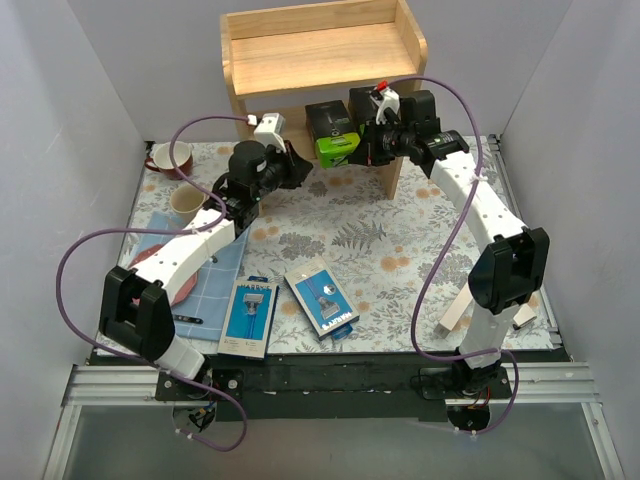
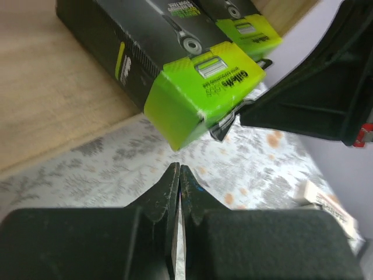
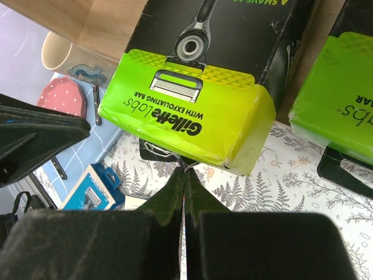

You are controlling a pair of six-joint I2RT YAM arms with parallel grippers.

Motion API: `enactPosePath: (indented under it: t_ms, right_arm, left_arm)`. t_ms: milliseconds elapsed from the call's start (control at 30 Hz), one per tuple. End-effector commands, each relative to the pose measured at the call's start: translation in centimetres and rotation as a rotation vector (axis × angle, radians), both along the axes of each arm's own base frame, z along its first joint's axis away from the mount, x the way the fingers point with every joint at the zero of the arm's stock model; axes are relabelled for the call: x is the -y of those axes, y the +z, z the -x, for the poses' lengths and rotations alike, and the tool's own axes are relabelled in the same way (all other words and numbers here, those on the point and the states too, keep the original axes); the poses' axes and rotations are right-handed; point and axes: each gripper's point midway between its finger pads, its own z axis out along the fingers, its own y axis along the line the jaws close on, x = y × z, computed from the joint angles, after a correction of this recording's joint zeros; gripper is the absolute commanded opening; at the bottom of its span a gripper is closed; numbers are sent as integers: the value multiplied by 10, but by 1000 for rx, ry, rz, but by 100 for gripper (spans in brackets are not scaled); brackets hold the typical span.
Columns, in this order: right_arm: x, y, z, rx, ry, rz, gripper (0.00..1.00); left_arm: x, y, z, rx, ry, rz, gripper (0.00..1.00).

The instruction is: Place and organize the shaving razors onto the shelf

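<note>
Right now we are looking at both arms reaching to the front of the shelf (image 1: 310,62), at its lower tier. The left fingers (image 2: 168,191) are pressing together tip to tip and gripping nothing. The black box (image 2: 201,93) is lying just beyond their tips, apart from them, its lime-green end jutting past the wooden board over the counter (image 1: 400,230). A second black box (image 2: 247,28) is lying just beside it, farther in.

The right fingers (image 3: 171,191) are pressing shut too. In the right wrist view a lime box end is sitting just above their tips, very near. We are not managing to tell whether they are touching the dark tab under it.

Out on the counter, two blue packs (image 1: 248,315) are lying flat near the arm bases, well apart from both pairs of fingers. A slim white box (image 1: 452,318) is resting beside the right arm's base.
</note>
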Motion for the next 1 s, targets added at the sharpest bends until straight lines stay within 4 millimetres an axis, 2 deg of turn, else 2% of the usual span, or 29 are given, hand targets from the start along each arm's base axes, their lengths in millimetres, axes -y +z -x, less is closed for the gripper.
enactPosePath:
  t_ms: [0, 33, 233, 333, 367, 567, 600, 833, 967]
  right_arm:
    - [-5, 17, -14, 74, -9, -39, 1]
    - [-5, 16, -14, 71, -9, -41, 1]
    - [-7, 13, -17, 58, -8, -52, 1]
    - [-9, 11, -17, 46, -6, -61, 1]
    - [-11, 13, -17, 51, -2, -65, 1]
    - [-13, 15, -27, 62, -15, -68, 1]
    - [-12, 13, -29, 58, -18, -66, 1]
    - [-8, 12, -36, 65, -57, -48, 1]
    - [-6, 8, -39, 56, -76, -38, 1]
  left_arm:
    - [0, 9, -30, 128, 157, -134, 0]
    - [-4, 7, -37, 137, 207, -160, 0]
    - [1, 0, -58, 199, 343, -238, 0]
    - [-2, 4, -67, 235, 401, -258, 0]
    - [-2, -1, -71, 237, 412, -279, 0]
    - [2, 5, -84, 268, 440, -276, 0]
    - [3, 0, -87, 259, 441, -278, 0]
    - [12, -3, -97, 250, 439, -267, 0]
    - [18, 1, -103, 256, 429, -252, 0]
